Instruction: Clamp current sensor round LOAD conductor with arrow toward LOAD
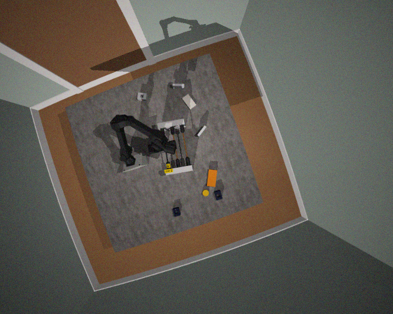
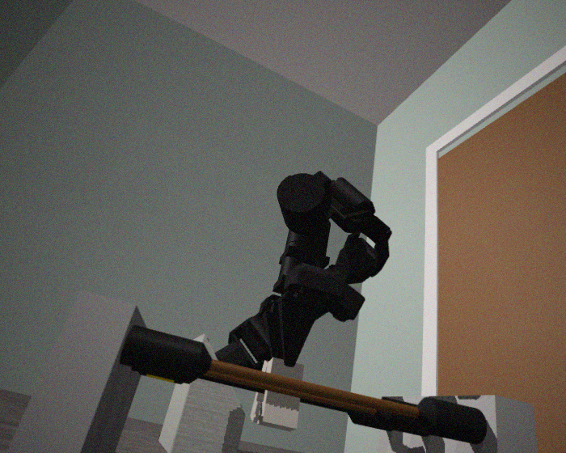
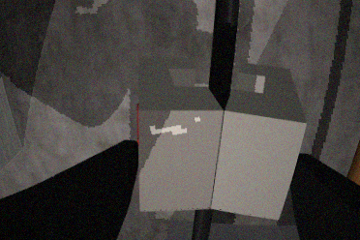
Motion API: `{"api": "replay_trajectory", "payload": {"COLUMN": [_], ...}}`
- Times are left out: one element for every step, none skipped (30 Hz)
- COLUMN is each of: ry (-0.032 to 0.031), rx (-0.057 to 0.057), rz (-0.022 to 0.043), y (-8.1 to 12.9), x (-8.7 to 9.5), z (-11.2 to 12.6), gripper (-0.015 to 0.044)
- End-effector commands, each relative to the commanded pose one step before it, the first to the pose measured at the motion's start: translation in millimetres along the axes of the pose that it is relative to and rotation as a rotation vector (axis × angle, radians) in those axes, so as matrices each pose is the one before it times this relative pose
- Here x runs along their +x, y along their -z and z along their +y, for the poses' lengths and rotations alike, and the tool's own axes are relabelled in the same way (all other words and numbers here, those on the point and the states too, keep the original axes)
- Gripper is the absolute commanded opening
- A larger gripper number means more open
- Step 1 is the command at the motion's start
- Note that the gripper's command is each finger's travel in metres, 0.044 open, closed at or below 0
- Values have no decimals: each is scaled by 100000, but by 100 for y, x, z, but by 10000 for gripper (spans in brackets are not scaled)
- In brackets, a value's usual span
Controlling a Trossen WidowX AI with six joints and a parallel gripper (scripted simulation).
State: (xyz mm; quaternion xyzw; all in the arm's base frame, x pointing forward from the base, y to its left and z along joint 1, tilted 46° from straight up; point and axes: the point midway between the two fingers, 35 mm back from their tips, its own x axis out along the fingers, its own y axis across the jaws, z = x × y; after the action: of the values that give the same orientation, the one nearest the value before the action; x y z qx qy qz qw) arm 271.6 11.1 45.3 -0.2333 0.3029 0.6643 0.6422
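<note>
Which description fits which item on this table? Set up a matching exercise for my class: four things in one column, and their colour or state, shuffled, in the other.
Things
1. gripper
2. flat rectangular block
3. round disc
4. current sensor

Descriptions
a. yellow
b. pale grey, with a dark conductor running through its middle
c. orange
d. shut on the sensor

Pairs: 1-d, 2-c, 3-a, 4-b

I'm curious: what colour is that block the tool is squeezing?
Light grey; the sensor shows best in the wrist view, still open astride a black conductor.
</note>
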Motion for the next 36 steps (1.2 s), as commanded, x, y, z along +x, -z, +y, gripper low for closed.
{"api": "replay_trajectory", "payload": {"ry": [151,0,0,0,0,0,0,0,0,0,0,0,0,0,0,0,0,0,0,0,0,0,0,0,0,0,0,0,0,0,0,-88,-276,-445,-320,-111], "rx": [-11,0,0,0,0,0,0,0,0,0,0,0,0,0,0,0,0,0,0,0,0,0,0,0,0,0,0,0,0,0,0,20,59,83,52,17], "rz": [33,0,0,0,0,0,0,0,0,0,0,0,0,0,0,0,0,0,0,0,0,0,0,0,0,0,0,0,0,0,0,-33,-115,-219,-175,-63], "y": [56,0,0,0,0,0,0,0,0,0,0,0,0,0,0,0,0,0,0,0,0,0,0,0,0,0,0,0,0,0,0,6,10,-1,-10,-5], "x": [-81,0,0,0,0,0,0,0,0,0,0,0,0,0,0,0,0,0,0,0,0,0,0,0,0,0,0,0,0,0,0,301,900,1342,887,294], "z": [-1,0,0,0,0,0,0,0,0,0,0,0,0,0,0,0,0,0,0,0,0,0,0,0,0,0,0,0,0,0,0,-23,-49,-17,25,15], "gripper": [0,0,0,0,0,0,0,26,53,79,105,131,157,184,210,236,263,289,315,341,367,394,420,440,440,440,440,440,440,440,440,440,440,440,440,440]}}
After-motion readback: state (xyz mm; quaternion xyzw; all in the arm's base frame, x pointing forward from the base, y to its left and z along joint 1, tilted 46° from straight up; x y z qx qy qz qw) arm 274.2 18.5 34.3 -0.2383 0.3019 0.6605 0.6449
